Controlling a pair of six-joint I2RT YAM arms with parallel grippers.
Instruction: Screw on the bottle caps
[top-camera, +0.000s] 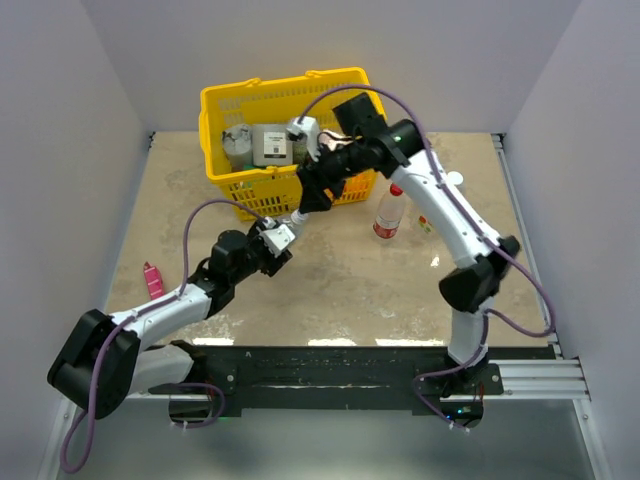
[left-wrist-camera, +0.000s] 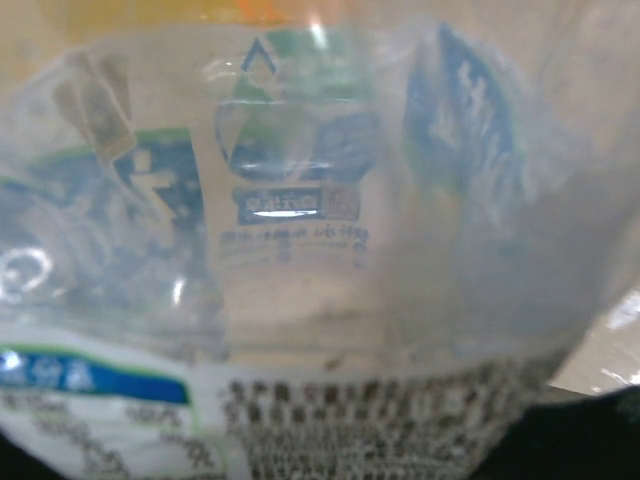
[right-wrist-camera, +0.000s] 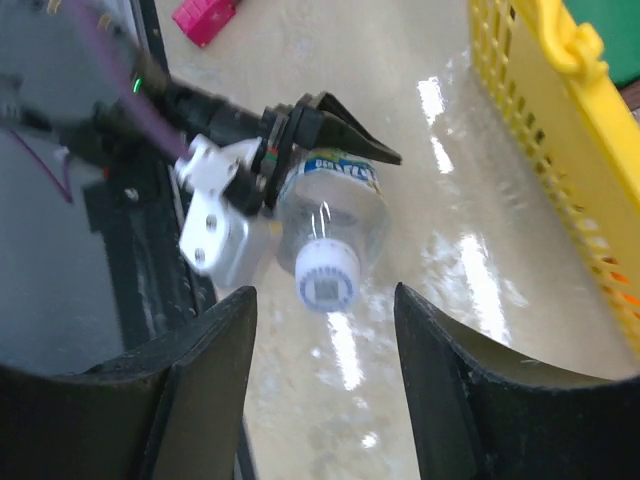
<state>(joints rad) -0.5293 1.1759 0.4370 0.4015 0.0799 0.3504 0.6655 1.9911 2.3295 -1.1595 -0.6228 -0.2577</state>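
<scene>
My left gripper is shut on a short clear bottle with a bluish label, held tilted above the table. That label fills the left wrist view, where my own fingers are hidden. A white cap sits on the bottle's neck. My right gripper is open, its two fingers standing apart on either side of the cap without touching it. In the top view the right gripper hangs just beyond the bottle's capped end. A slim red-labelled bottle stands upright at mid-table with a red cap on it.
The yellow basket with jars and packets stands at the back, right behind the right gripper. A pink tube lies at the left. A small white round thing lies at the right behind the right arm.
</scene>
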